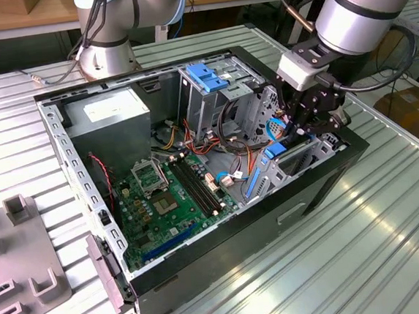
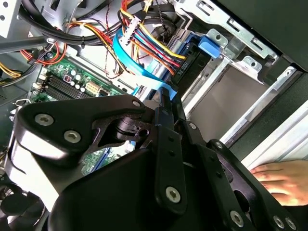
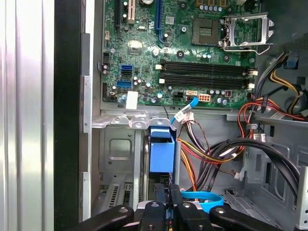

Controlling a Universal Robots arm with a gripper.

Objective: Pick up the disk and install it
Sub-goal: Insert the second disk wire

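The disk [image 3: 161,149] stands on edge in the metal drive bay at the front corner of the open computer case [image 1: 204,264]; I see its bright blue rail end-on. In the second wrist view its dark body [image 2: 190,62] runs up to a blue tab. My gripper [image 3: 168,204] is shut on the disk's near end, with blue plastic showing between the black fingers [image 2: 161,108]. In the exterior view the gripper [image 1: 302,127] hangs inside the case at the exterior view's right, just above the disk's blue end [image 1: 275,150].
A thin light-blue cable [image 3: 202,197] and bundles of coloured wires [image 2: 149,38] lie close beside the bay. A chunky blue latch [image 1: 206,76] tops the rear drive cage. The motherboard [image 1: 169,197] covers the case floor. A person's hand [image 2: 284,178] rests outside the case. A grey fixture [image 1: 20,254] stands at the exterior view's left.
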